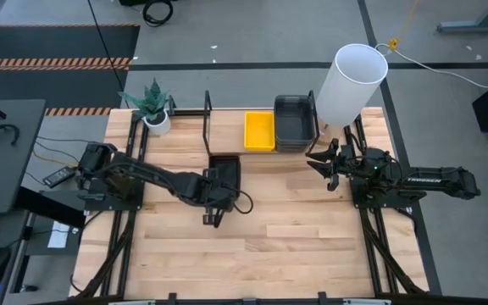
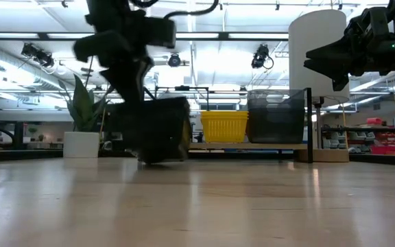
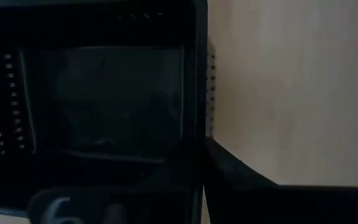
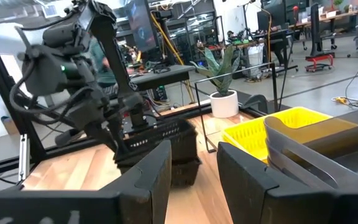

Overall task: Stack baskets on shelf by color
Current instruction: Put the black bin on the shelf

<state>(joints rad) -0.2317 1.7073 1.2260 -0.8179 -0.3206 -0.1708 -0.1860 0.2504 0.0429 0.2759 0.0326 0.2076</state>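
My left gripper [image 1: 217, 188] is shut on a black perforated basket [image 1: 224, 166] just in front of the shelf [image 1: 227, 140]. The shelf is a light board with thin black uprights. The basket sits low over the tabletop [image 2: 158, 130]; I cannot tell whether its bottom touches. A yellow basket [image 1: 259, 131] and stacked smoky dark-grey baskets [image 1: 295, 121] rest by their bottoms on the shelf board. My right gripper [image 1: 322, 161] is open and empty in the air, in front of the grey baskets. My left gripper holds the black basket by a wall [image 3: 199, 93] on its near side. One finger [image 3: 241, 177] is outside the wall, and the other seems to be inside the basket, in the dark. The fingers come from above, pointing down.
A tall white cylinder [image 1: 350, 85] stands at the shelf's right end, next to the grey baskets. A potted plant [image 1: 154, 112] stands at the shelf's left end. The wide plank tabletop [image 1: 295, 237] stretches toward the near edge. Black frame rails [image 1: 379, 246] run along the table's sides.
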